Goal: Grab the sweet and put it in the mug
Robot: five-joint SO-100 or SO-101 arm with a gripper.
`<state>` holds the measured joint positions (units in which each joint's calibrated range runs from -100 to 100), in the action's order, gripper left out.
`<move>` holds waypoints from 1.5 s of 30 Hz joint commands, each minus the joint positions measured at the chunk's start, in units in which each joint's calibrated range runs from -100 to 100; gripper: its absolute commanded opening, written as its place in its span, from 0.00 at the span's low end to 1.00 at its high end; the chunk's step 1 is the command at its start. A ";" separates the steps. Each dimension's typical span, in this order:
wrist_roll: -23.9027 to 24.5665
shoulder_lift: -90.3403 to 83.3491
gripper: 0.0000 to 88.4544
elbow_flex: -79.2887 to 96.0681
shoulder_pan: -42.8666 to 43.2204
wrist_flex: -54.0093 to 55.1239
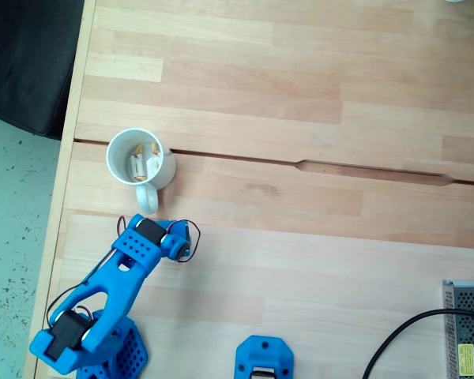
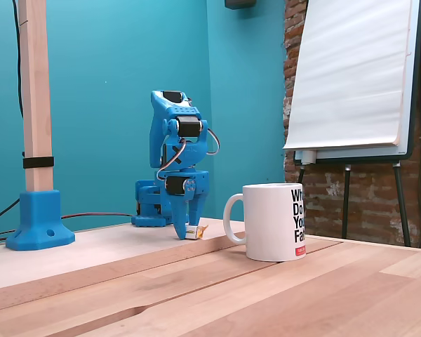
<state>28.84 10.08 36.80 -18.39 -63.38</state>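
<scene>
In the fixed view from table level the blue arm [image 2: 177, 158] is folding down over the wooden table [image 2: 323, 295]; its gripper [image 2: 187, 235] is pointing straight down with the tips at the tabletop; a sweet [image 2: 194, 232] is sitting at those tips, low between them, its white body and a yellow end just showing; the fingers are standing narrow around it, closed on it as far as that view tells. The mug [image 2: 272, 221] is standing upright to the right of the gripper in this view, near but apart, its handle turned toward the gripper, black lettering on its far side.

In the fixed view from above the mug [image 1: 141, 158] is resting by a seam in the table [image 1: 316, 237], its handle pointing down the picture toward the arm [image 1: 110, 292]; two sweets [image 1: 140, 163] are lying inside it; the arm's head is sitting just below the handle, and there the tips and the held sweet are hidden beneath it.
</scene>
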 commanded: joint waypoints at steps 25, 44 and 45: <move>0.15 -27.29 0.00 -7.90 3.65 -3.79; 0.15 -21.18 0.00 -22.35 19.26 1.45; 0.15 -20.24 0.00 -22.35 19.26 2.09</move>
<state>28.89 -10.99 18.24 0.37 -63.55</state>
